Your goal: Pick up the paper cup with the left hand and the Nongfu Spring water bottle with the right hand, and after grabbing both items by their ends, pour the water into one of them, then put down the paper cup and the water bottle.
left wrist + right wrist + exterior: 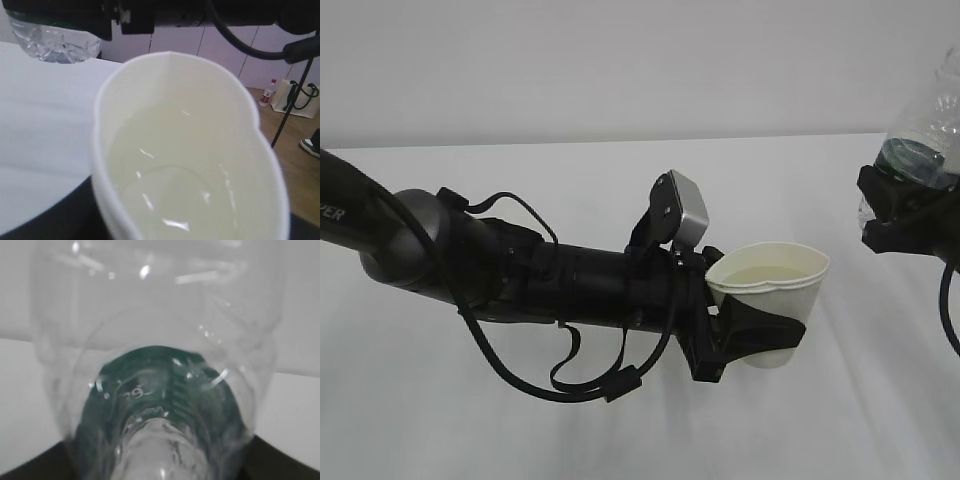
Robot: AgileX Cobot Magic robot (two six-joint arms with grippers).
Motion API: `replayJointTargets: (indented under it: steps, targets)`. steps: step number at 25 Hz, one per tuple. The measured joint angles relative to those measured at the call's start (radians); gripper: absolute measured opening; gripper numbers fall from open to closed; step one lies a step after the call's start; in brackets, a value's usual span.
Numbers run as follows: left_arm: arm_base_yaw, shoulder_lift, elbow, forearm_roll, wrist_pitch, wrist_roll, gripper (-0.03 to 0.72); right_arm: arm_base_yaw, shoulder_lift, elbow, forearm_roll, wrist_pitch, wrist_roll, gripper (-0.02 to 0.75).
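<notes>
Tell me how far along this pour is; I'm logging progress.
Done: both items are lifted, and the paper cup already holds water. In hand: the left tool grips the cup, squeezing its rim out of round; the right tool holds the Nongfu Spring water bottle off to the side. Left: setting both down on the table.

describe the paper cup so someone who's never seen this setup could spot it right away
Follow the long black arm lying across the white table to its tip. There the jaws clamp a small white paper cup held clear of the table. Unlike the clear plastic bottle at far right, it is opaque, open-topped, squeezed out of round, with water inside.
</notes>
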Motion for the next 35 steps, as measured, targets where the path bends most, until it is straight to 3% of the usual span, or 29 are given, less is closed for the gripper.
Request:
replayJointTargets:
  steps: [35]
  targets:
    - [0.0,0.0,0.0,-0.052,0.0,0.0,0.395,0.0,0.457,-0.369,-0.021,0.0,0.015,0.365]
